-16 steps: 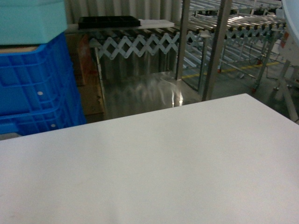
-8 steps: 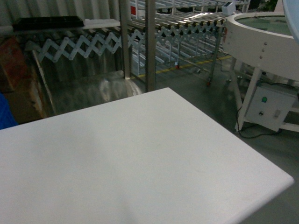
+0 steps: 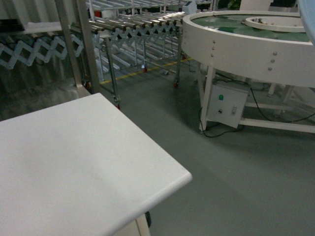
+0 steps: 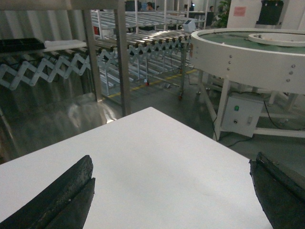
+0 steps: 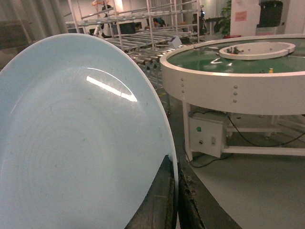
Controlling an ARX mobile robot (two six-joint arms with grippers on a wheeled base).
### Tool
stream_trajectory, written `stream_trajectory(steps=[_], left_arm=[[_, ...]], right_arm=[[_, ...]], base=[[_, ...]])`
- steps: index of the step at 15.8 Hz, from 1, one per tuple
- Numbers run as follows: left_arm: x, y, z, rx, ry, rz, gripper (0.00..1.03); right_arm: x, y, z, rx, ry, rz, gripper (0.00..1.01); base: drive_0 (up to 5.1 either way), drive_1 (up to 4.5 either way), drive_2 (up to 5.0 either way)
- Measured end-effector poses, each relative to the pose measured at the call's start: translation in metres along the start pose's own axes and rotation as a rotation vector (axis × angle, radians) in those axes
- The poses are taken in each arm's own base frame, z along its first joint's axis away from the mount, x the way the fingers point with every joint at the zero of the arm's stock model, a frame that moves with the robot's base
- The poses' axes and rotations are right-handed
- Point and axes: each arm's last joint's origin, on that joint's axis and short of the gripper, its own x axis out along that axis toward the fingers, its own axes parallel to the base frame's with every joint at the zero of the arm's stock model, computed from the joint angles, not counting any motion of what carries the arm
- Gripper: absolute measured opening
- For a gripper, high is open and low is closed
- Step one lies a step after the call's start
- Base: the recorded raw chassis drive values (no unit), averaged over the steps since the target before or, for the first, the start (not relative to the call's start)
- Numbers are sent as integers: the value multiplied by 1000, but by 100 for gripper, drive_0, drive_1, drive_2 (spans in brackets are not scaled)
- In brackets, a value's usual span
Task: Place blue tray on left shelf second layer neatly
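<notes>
The blue tray (image 5: 71,143) fills the left of the right wrist view, a pale blue dish held on edge. My right gripper (image 5: 174,164) is shut on its rim, one finger on each side. In the head view only a sliver of the tray (image 3: 309,19) shows at the top right edge. My left gripper (image 4: 171,162) stands open, nothing between its fingers, above the white table (image 4: 143,138). The shiny steel uprights of the left shelf (image 4: 121,57) rise behind the table's far edge; they appear at the upper left of the head view (image 3: 86,44).
A big round white table with a green top (image 3: 246,44) stands at right on grey floor (image 3: 236,187), with a control box (image 3: 224,103) and cables under it. An expanding roller conveyor (image 3: 138,24) runs behind the uprights. The white table's corner (image 3: 184,174) juts right.
The head view has swung to the right. The blue crates and turquoise box have left it on the left, and the round table has come in at right.
</notes>
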Motion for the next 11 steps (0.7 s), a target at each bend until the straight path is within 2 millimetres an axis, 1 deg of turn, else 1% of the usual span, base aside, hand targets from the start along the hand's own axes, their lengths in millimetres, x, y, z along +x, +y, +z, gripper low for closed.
stream_trajectory(steps=[11], left_arm=[[0, 0, 0, 0, 1, 0, 98]], right_arm=[[0, 0, 0, 0, 4, -2, 2]], base=[[328, -388, -388]])
